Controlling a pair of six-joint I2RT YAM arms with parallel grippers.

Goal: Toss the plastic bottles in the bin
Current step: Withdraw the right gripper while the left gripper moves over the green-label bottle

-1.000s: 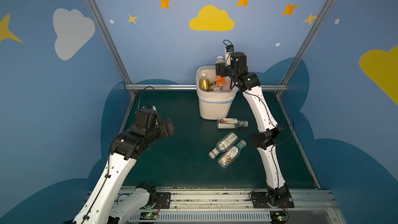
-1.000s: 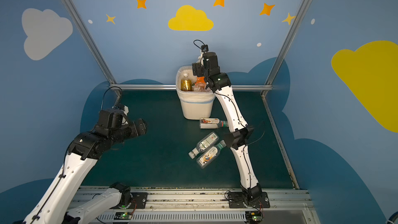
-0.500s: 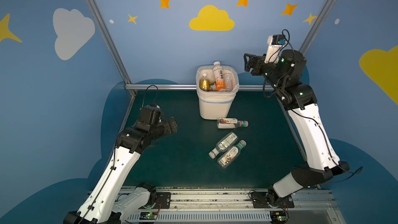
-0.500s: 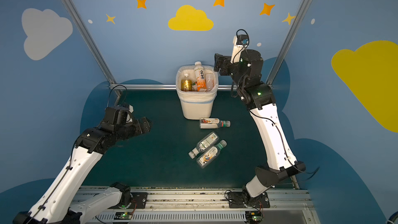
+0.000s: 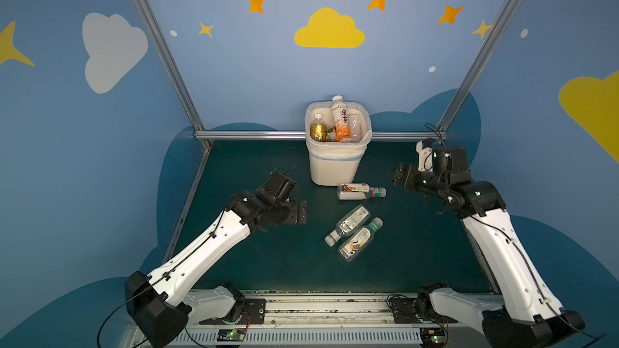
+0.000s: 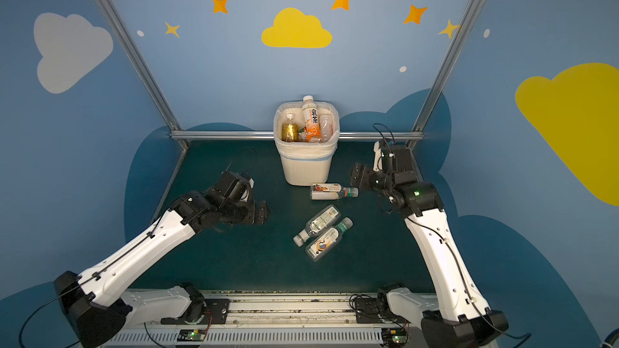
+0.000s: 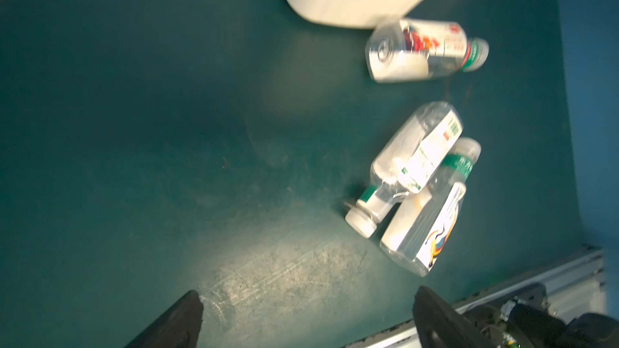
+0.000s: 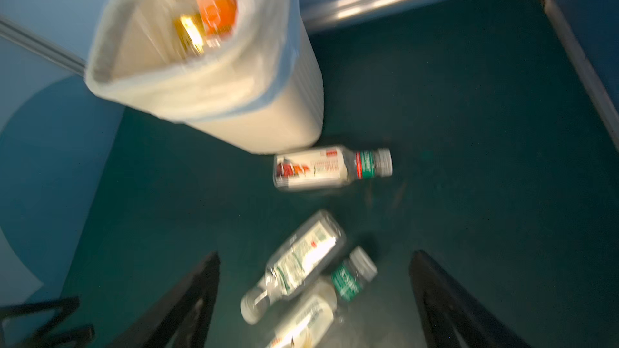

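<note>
The cream bin [image 5: 335,165] [image 6: 306,165] stands at the back of the green mat and holds several plastic bottles; a tall orange-labelled one [image 5: 341,118] sticks up above the rim. Three more bottles lie on the mat: a red-labelled one [image 5: 360,191] [image 8: 328,169] at the bin's foot, and a green-labelled one [image 5: 348,225] [image 7: 415,155] touching a picture-labelled one [image 5: 360,241] [image 7: 425,225]. My left gripper [image 5: 303,212] [image 7: 308,296] hangs open and empty to their left. On their right, my right gripper [image 5: 393,175] [image 8: 316,256] is open and empty too.
An aluminium rail [image 5: 254,134] runs along the back behind the bin, and posts rise at both back corners. Blue walls close in the left and right sides. A metal base rail [image 5: 318,306] with both arm mounts borders the mat's front edge.
My right arm has left the bin's mouth, swung out to the right and come down beside the red-labelled bottle. The orange-labelled bottle now stands in the bin. The left gripper has edged toward the lying bottles.
</note>
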